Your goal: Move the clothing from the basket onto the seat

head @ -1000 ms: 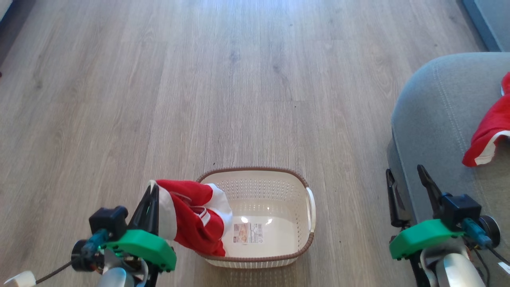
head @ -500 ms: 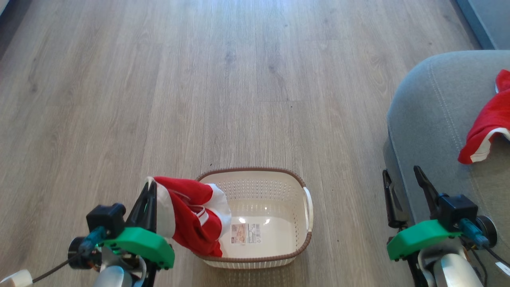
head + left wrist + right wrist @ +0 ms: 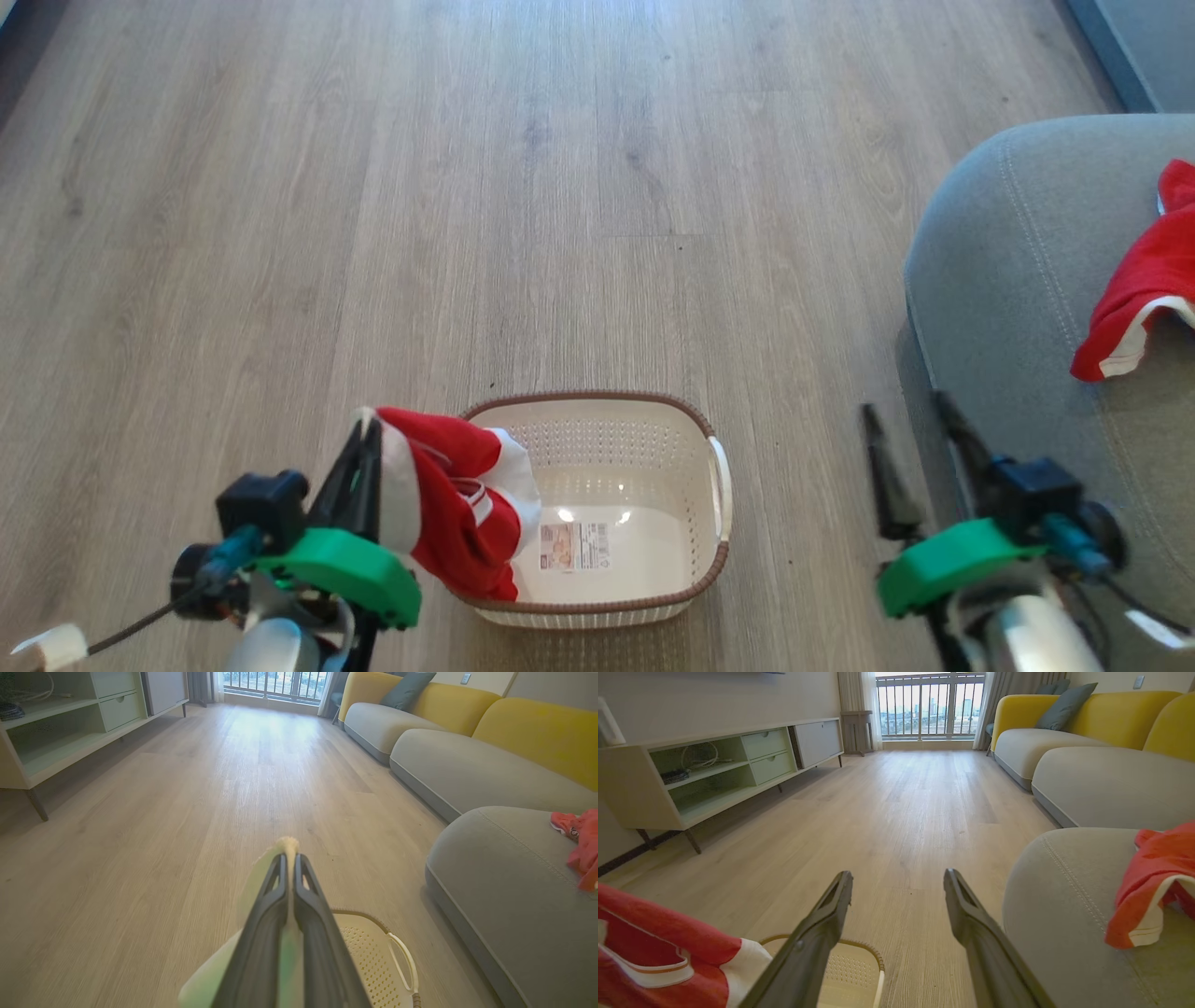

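My left gripper (image 3: 364,437) is shut on a red garment with white trim (image 3: 448,509), which hangs over the left rim of the cream basket (image 3: 597,399). In the left wrist view the shut fingers (image 3: 280,891) pinch a white edge of the cloth. The basket's floor shows only a sticker (image 3: 579,546). My right gripper (image 3: 906,415) stands open and empty between the basket and the grey seat (image 3: 1018,280), its fingers (image 3: 831,914) spread wide. Another red garment (image 3: 1134,289) lies on the seat, also seen as red cloth (image 3: 1148,882) in the right wrist view.
Wood floor (image 3: 560,187) stretches ahead. A low pale-green shelf unit (image 3: 714,774) lines the left wall. Grey and yellow sofa sections (image 3: 1087,742) run along the right behind the seat. A balcony window (image 3: 929,704) is at the far end.
My right gripper has swung a little to the left, away from the seat's edge, and looks blurred. The left gripper with the garment has shifted slightly right. The basket stays put.
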Robot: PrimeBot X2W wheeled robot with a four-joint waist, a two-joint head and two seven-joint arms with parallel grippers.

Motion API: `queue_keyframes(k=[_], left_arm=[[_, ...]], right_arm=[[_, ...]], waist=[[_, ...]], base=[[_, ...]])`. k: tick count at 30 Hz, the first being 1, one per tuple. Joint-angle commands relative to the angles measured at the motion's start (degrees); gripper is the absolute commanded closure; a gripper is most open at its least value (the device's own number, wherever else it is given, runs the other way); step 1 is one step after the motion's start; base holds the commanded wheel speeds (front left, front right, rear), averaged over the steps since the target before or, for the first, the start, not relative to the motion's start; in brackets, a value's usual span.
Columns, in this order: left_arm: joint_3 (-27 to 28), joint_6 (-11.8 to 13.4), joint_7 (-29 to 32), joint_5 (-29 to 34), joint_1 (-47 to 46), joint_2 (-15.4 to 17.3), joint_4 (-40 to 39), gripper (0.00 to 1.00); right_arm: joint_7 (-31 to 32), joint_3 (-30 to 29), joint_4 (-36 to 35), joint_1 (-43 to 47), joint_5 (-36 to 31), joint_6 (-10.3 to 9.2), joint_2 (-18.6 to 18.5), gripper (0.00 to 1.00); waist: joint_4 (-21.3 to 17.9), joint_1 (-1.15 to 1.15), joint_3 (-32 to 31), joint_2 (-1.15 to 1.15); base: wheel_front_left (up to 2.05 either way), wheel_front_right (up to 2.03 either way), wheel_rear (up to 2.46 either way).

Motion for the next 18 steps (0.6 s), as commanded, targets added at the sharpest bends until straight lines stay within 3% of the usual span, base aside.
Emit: queue_keyframes(k=[1, 11, 18], left_arm=[[1.29, -0.28, 0.22, 0.35, -2.86, 0.97, -2.75, 1.00], [-6.81, -3.42, 4.26, 3.21, -8.18, -0.86, -7.68, 1.00], [-11.96, -4.70, 6.05, 3.19, -10.21, -2.84, -9.86, 1.00]], right_arm=[[-0.54, 3.24, -2.07, -2.38, 0.88, 0.40, -0.06, 0.00], [-0.54, 28.76, 0.39, -9.79, 9.48, 0.40, -4.38, 0.00], [-0.54, 36.72, 2.84, -16.09, 14.14, 0.40, -5.49, 0.00]], waist=[[0.11, 0.00, 0.08, 0.00], [1.71, 0.00, 0.15, 0.00], [3.25, 0.00, 0.33, 0.00]], base=[[0.00, 0.00, 0.00], [0.00, 0.00, 0.00], [0.00, 0.00, 0.00]])
